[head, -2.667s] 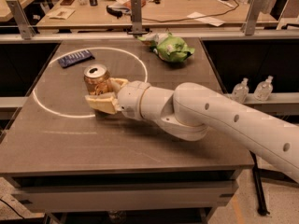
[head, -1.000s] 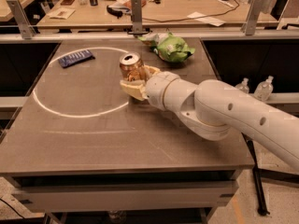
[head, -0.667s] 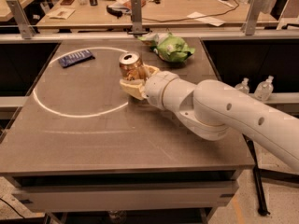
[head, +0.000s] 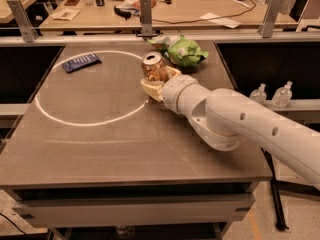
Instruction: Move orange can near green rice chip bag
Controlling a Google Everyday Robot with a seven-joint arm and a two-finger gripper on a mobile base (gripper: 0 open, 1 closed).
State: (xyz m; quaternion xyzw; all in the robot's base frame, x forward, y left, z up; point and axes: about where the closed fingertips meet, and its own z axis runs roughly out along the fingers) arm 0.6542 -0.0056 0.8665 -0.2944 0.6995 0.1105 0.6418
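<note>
Hand [head: 156, 78]: we see it just in front of the green rice chip bag [head: 189, 52] and a little to the bag's left. Its cream fingers [head: 150, 89] are drawn in around the orange can [head: 152, 65], gripping the can's lower half.
Orange can: it stands upright in the hand with its silver top showing. It is near the bag on the bag's front-left side, and a narrow strip of counter shows between the two. We cannot tell whether its base rests on the counter.
Green rice chip bag: it lies crumpled at the far edge of the counter [head: 115, 159].
Arm [head: 235, 119]: white and thick, it comes in from the lower right, passes in front of the bag and ends at the hand.
Blue wrapper [head: 81, 62]: it lies flat, well to the left of the bag and level with it in depth.
White ring [head: 90, 124]: this marking on the counter sits left of the bag and reaches toward us. Its right side passes under the hand.
Clear bottles [head: 270, 94]: we see two of them off the counter, to the right of the bag and lower down.
</note>
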